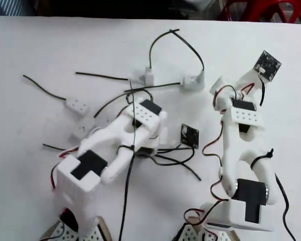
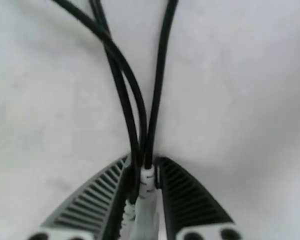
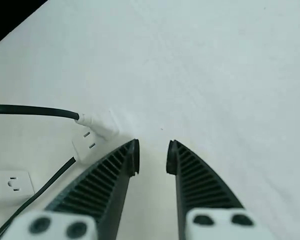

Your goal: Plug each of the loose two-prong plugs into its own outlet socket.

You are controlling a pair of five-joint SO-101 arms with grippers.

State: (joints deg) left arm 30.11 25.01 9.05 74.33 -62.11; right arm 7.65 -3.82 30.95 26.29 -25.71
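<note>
My left gripper (image 2: 145, 167) is shut on a white two-prong plug (image 2: 146, 197), whose black cable (image 2: 121, 85) runs away over the table with two other strands. From above, this gripper (image 1: 159, 144) sits low at the table's middle, over a tangle of cables. My right gripper (image 3: 152, 156) is open with nothing between its fingers, close to a white outlet socket (image 3: 88, 142) that has a plug (image 3: 99, 125) in it. In the high view that socket (image 1: 193, 81) lies just left of the right gripper (image 1: 217, 90). Another outlet socket (image 3: 9, 184) lies beyond it.
More white sockets with black leads lie around the left arm: one at the back middle (image 1: 148, 76), one at the left (image 1: 76, 105), one below it (image 1: 83, 128). Loose black cables (image 1: 178, 161) cross the middle. Bare table (image 1: 271, 130) lies right of the right arm.
</note>
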